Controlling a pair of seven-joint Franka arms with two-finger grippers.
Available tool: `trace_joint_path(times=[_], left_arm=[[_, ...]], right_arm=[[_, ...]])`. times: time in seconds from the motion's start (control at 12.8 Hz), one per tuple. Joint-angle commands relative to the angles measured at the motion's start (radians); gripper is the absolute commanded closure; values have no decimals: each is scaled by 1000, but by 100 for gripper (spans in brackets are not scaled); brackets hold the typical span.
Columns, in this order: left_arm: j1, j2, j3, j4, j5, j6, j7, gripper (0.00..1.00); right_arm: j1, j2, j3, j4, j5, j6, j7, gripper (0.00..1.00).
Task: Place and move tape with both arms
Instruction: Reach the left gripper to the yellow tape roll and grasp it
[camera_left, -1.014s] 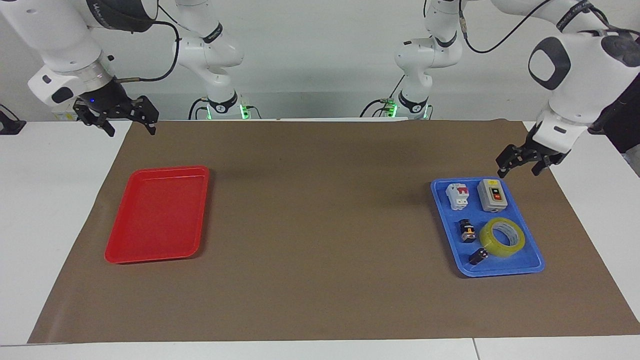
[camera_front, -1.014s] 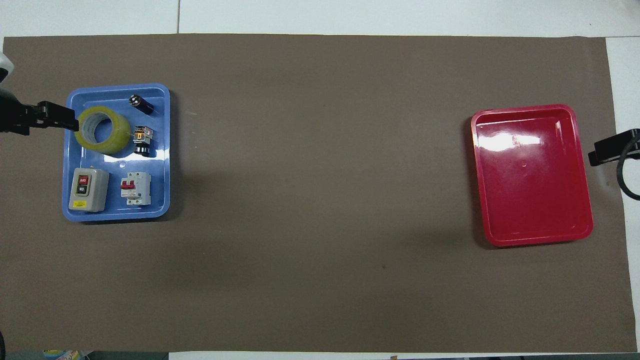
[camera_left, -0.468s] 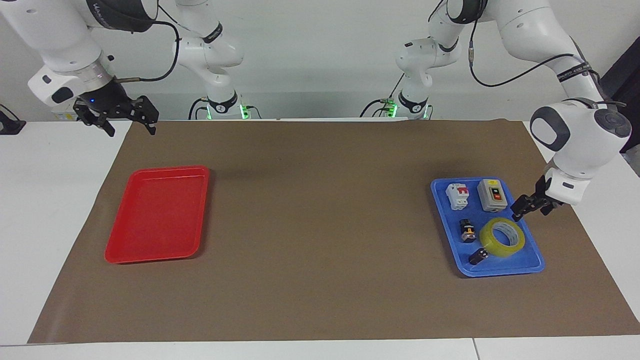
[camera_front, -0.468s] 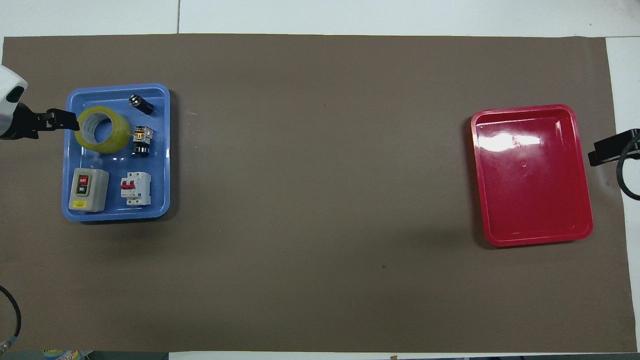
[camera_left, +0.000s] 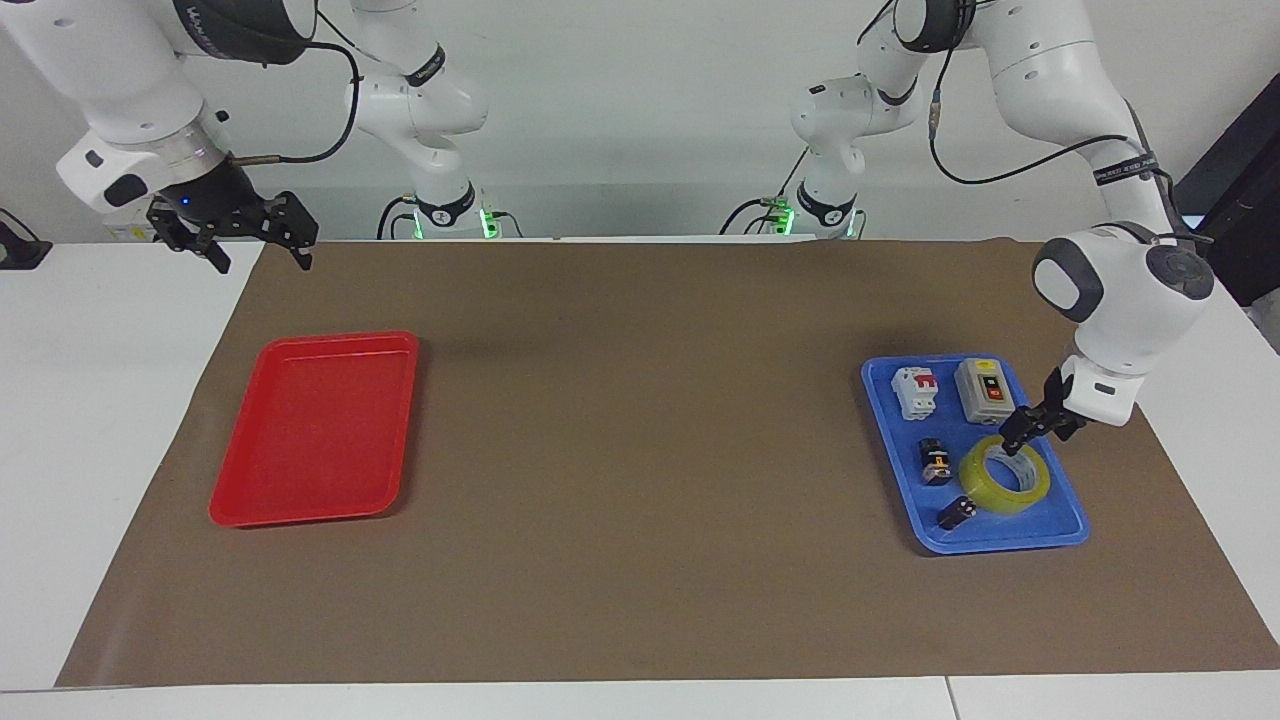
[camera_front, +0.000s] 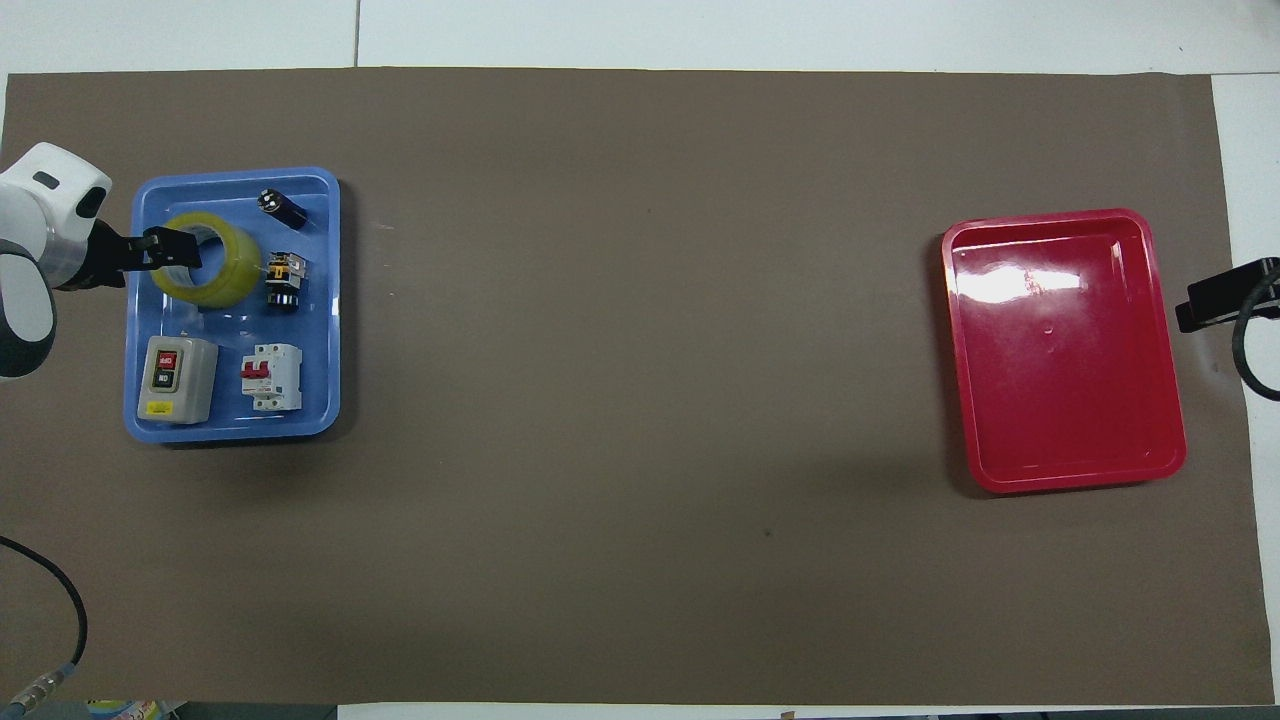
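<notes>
The left hand (camera_left: 1032, 428), open, hangs just over the tape (camera_left: 1005, 475); it should straddle the ring's wall squarely before clenching.

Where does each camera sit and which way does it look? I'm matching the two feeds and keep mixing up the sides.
Facing view: high across the table, looking at the robots; both arms show in part, left gripper open at the tape in the blue tray, right gripper waiting open.
Overhead view: above the robots' end, looking steeply down; only the left wrist and gripper and the right gripper's tip show.
Shared: tape, blue tray, red tray, mirrored half a turn.
</notes>
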Motion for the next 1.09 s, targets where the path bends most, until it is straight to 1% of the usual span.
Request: trace_joint_path(times=[0.0, 0.16, 0.55, 0.62, 0.7, 0.78, 0.86, 1.01], left_arm=[[7, 33, 9, -24, -24, 83, -4, 0], [7, 51, 9, -26, -24, 126, -5, 0], [0, 48, 9, -41, -24, 125, -4, 0], [0, 47, 9, -49, -24, 125, -2, 2], [1, 45, 9, -55, -24, 125, -1, 16], [3, 42, 9, -57, -24, 114, -1, 63], [9, 41, 9, -58, -24, 108, 8, 100], [10, 36, 9, -57, -24, 91, 11, 100]], right_arm=[[-7, -8, 5, -16, 14, 19, -7, 0], [-5, -8, 5, -16, 14, 19, -5, 0], [-5, -8, 5, -16, 14, 19, -5, 0], [-5, -8, 5, -16, 14, 19, -5, 0], [-5, -8, 5, -16, 14, 19, -5, 0], [-5, -8, 5, -16, 14, 19, -5, 0], [-5, -8, 5, -16, 14, 19, -5, 0], [-5, -8, 5, -16, 14, 19, -5, 0]])
